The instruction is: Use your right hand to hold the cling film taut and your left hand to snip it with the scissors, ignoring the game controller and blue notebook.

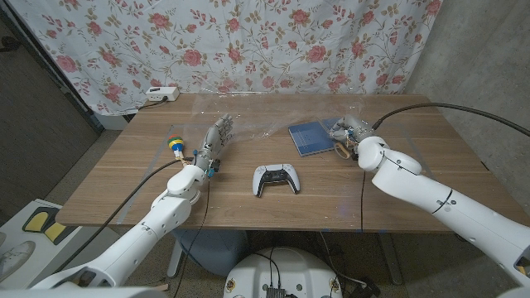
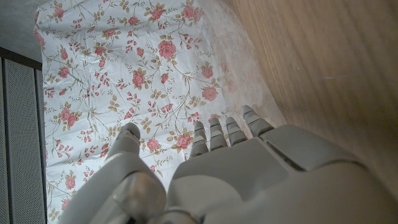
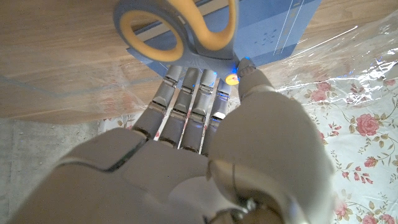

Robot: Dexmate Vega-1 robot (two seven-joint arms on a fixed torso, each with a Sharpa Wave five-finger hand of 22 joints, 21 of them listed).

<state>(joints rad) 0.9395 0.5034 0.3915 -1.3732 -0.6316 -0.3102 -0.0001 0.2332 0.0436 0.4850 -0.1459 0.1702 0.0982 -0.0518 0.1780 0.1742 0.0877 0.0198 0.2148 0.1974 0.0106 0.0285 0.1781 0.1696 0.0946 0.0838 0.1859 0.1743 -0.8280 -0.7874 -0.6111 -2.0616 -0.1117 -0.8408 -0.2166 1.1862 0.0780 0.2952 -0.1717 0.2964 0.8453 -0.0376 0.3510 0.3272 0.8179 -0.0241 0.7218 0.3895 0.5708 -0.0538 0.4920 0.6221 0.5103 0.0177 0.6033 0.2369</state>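
The scissors (image 3: pixel 177 31), with grey-blue handles lined in yellow, are in my right hand, by the blue notebook (image 3: pixel 280 31). My right hand (image 3: pixel 205 124) grips them; the fingertips (image 3: pixel 186 78) are at the handle and the thumb is by the pivot. In the head view this right hand (image 1: pixel 352 132) sits just right of the notebook (image 1: pixel 308 137). Clear cling film (image 1: pixel 248 116) spreads over the table's far part and also appears behind the right hand (image 3: pixel 348 62). My left hand (image 1: pixel 217 136) is raised over the table with fingers apart, holding nothing.
A white game controller (image 1: pixel 276 179) lies at the table's middle front. A small yellow, green and blue object (image 1: pixel 175 146) stands left of my left hand. A white power strip (image 1: pixel 161 94) sits beyond the far left corner. A floral curtain (image 2: pixel 143 74) hangs behind.
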